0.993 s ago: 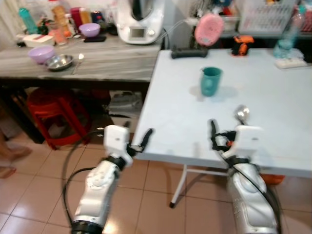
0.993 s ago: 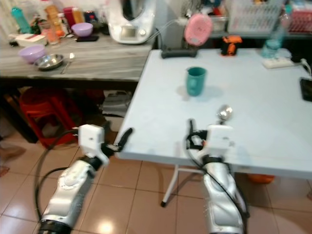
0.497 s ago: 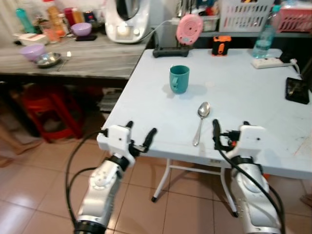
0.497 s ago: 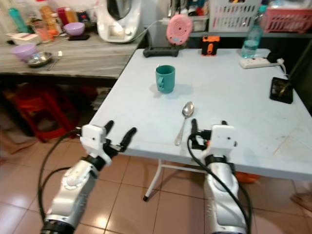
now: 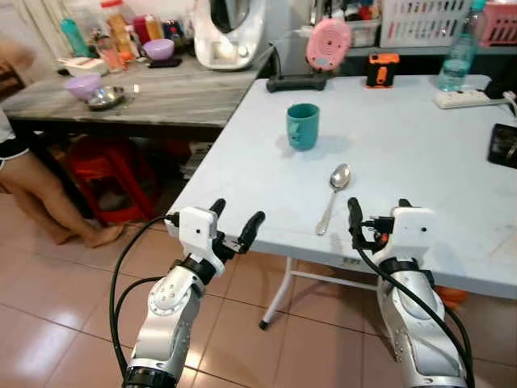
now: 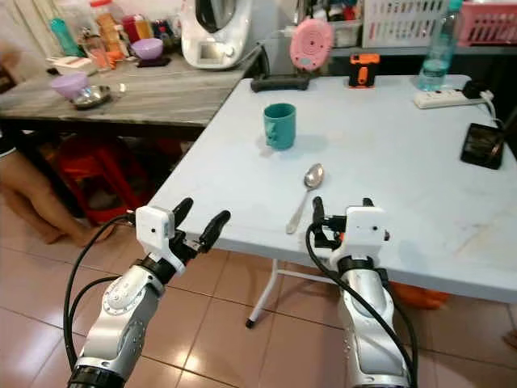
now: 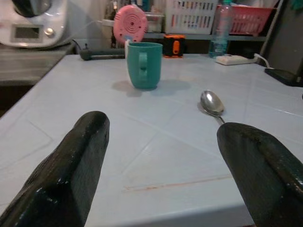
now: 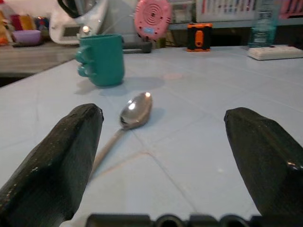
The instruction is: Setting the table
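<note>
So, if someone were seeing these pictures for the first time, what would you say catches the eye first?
Probably the teal mug standing upright on the pale table, with the silver spoon lying a little nearer the robot, apart from it. Next come the two grippers at the table's near edge, the left gripper open by the corner and the right gripper open just short of the spoon's handle. A person's bare legs stand at the far left beside the grey counter.

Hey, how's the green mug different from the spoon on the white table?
The mug stands upright; the spoon lies flat. The mug is teal and matte; the spoon is shiny metal. The mug sits farther from the robot; the spoon lies nearer the right claw. Both rest untouched on the white table.
</note>
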`<state>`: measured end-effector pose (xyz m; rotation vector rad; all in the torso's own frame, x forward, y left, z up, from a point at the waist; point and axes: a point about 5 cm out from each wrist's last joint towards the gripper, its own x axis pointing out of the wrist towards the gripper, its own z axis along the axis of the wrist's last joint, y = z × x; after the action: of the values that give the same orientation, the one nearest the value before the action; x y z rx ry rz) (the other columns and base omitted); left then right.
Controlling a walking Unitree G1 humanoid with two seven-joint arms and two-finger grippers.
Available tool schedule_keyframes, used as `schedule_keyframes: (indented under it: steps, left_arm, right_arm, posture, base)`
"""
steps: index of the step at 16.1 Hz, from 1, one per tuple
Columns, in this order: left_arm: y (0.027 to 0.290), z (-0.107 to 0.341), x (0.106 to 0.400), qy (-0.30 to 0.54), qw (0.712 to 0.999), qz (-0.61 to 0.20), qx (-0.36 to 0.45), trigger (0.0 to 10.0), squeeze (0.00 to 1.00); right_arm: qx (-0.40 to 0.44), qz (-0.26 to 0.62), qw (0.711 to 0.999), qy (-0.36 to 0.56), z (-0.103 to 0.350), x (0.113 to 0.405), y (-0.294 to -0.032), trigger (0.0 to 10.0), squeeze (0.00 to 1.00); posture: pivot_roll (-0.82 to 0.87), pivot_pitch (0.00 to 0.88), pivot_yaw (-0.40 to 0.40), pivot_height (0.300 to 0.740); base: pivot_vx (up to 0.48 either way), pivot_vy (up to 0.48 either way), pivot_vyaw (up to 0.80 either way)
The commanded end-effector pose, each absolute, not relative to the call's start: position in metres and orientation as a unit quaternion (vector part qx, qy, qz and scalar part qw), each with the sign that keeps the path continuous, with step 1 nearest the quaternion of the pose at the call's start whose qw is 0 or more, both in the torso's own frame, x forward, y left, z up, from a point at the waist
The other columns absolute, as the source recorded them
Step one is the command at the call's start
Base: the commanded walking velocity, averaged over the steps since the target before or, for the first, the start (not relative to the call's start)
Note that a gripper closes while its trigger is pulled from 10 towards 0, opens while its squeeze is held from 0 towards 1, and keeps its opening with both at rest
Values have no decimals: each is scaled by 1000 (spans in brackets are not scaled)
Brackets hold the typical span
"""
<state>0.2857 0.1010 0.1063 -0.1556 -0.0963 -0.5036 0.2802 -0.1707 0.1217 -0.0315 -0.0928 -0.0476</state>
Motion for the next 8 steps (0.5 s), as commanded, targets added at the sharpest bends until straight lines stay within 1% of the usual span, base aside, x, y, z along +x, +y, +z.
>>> schedule_keyframes:
  steps: [1, 8]
  left_arm:
    - [107, 108, 286, -52, 965, -246, -72, 10000, 0]
    - [103, 107, 284, -49, 962, -256, -76, 10000, 0]
  right_arm:
    - [-10, -18, 999, -50, 124, 282, -165, 10000, 0]
    - [-6, -21, 999, -48, 123, 281, -166, 10000, 0]
  posture:
    - [-118, 11, 96, 740]
    - [-123, 18, 97, 740]
  base:
    - [285, 0, 0]
    - [295, 0, 0]
